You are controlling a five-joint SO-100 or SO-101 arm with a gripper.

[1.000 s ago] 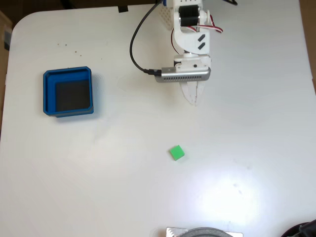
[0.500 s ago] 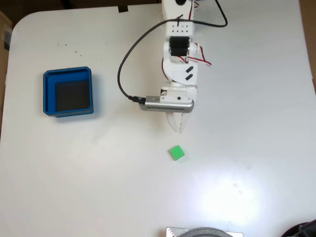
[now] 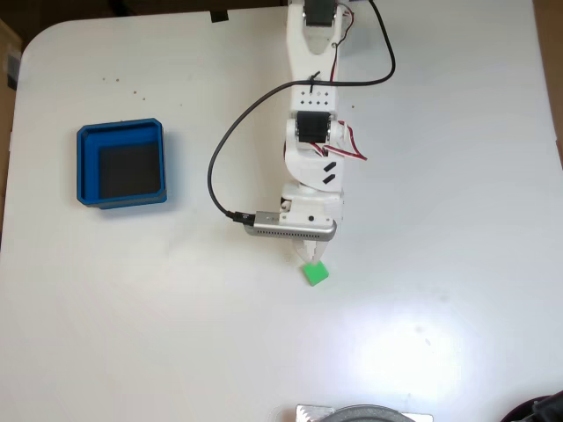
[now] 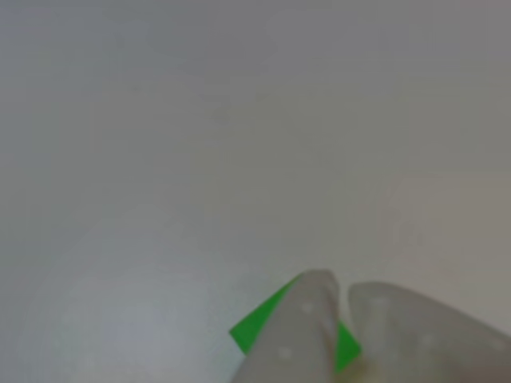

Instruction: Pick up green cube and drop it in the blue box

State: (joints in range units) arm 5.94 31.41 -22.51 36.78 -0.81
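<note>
The green cube point(image 3: 316, 273) lies on the white table a little below the middle of the fixed view. My gripper point(image 3: 313, 258) hangs right over the cube's upper edge, its pale fingers drawn together into a narrow point and shut on nothing. In the other view the two translucent fingertips point(image 4: 319, 291) sit nearly touching at the bottom edge, and the gripper point(image 4: 343, 294) covers much of the green cube point(image 4: 257, 325) behind it. The blue box point(image 3: 121, 163), with its dark floor, stands far to the left and holds nothing.
A black cable point(image 3: 214, 167) loops out to the left of the arm. A grey round object point(image 3: 362, 413) sits at the bottom edge and a dark item point(image 3: 538, 410) in the bottom right corner. White tabletop point(image 3: 220, 290) lies bare between cube and box.
The arm has stretched down the fixed view, carrying the gripper from well above the cube to directly over its upper edge. Cube and box have stayed put.
</note>
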